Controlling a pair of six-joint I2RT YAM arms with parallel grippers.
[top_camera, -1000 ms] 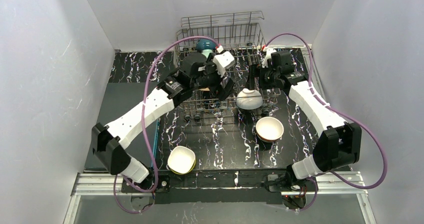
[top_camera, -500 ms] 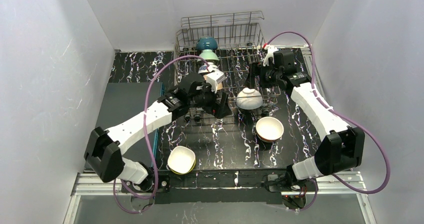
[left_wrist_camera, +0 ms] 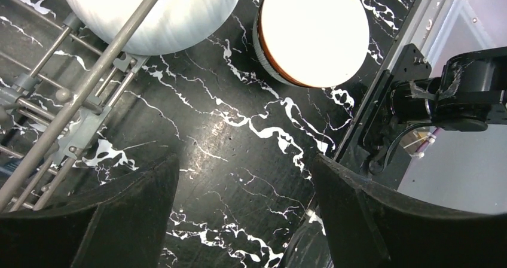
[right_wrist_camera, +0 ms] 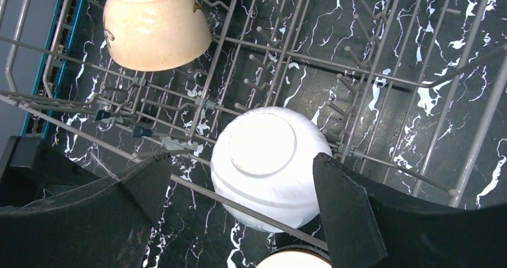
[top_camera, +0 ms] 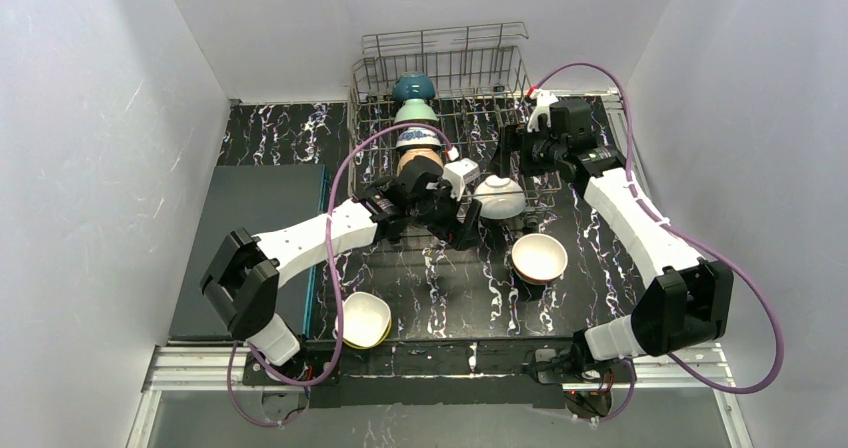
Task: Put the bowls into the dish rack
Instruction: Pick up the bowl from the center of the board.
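Observation:
The dish rack (top_camera: 440, 73) stands at the back middle. A row of bowls stands in its left side: teal (top_camera: 412, 88), mint (top_camera: 416, 111), blue-patterned (top_camera: 418, 135) and tan (top_camera: 420, 158). A white bowl (top_camera: 499, 198) lies upside down at the rack's front right. My right gripper (top_camera: 508, 158) is open above it; in the right wrist view the white bowl (right_wrist_camera: 263, 166) lies between the spread fingers, and the tan bowl (right_wrist_camera: 156, 26) shows too. My left gripper (top_camera: 462, 230) is open and empty over the table before the rack. A brown-rimmed bowl (top_camera: 539, 258) and a yellow-green bowl (top_camera: 362, 320) sit on the table.
The left wrist view shows the rack's front wire (left_wrist_camera: 89, 88), the white bowl (left_wrist_camera: 179, 11), the brown-rimmed bowl (left_wrist_camera: 314, 29) and the right arm's base (left_wrist_camera: 454, 94). A grey mat (top_camera: 250, 238) lies left of the marbled tabletop. White walls close in three sides.
My left gripper has drawn back out of the rack toward the front, uncovering the row of bowls with the tan one at its near end. The right arm has barely moved.

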